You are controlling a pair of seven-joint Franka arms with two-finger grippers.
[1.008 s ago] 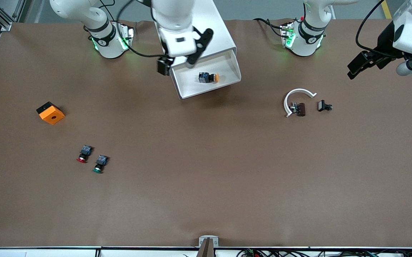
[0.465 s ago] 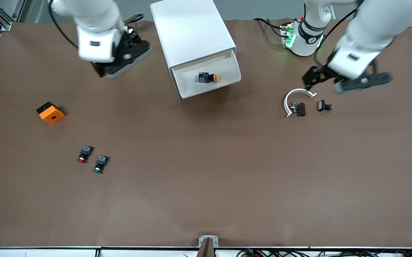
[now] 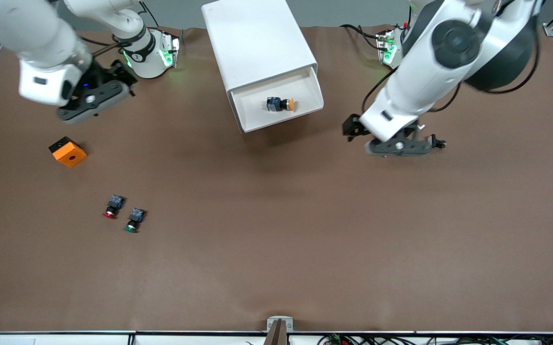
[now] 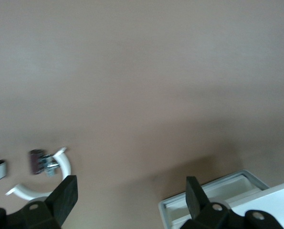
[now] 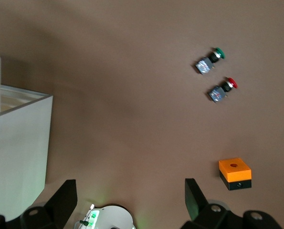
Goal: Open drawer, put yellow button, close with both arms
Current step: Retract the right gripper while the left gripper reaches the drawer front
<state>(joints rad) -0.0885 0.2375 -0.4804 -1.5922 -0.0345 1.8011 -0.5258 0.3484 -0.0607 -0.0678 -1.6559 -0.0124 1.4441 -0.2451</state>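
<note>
The white cabinet (image 3: 257, 43) stands between the two arm bases with its top drawer (image 3: 283, 120) pulled out. The yellow button (image 3: 280, 104) lies on its side in the drawer. My left gripper (image 3: 398, 146) hangs open and empty over the small parts beside the cabinet, toward the left arm's end. In the left wrist view its fingers (image 4: 65, 198) frame bare table, with a drawer corner (image 4: 213, 196) at the edge. My right gripper (image 3: 92, 99) is open and empty above the table near the right arm's base. The right wrist view shows the cabinet's side (image 5: 17, 152).
An orange box (image 3: 67, 151) sits toward the right arm's end. Nearer the front camera lie a red button (image 3: 111, 207) and a green button (image 3: 134, 220). Under the left gripper are a white ring (image 4: 36, 190) and a small black part (image 3: 436, 142).
My right arm has swung from over the drawer to the right arm's end of the table. My left arm has come in from the table's edge to over the white ring. Both stayed open.
</note>
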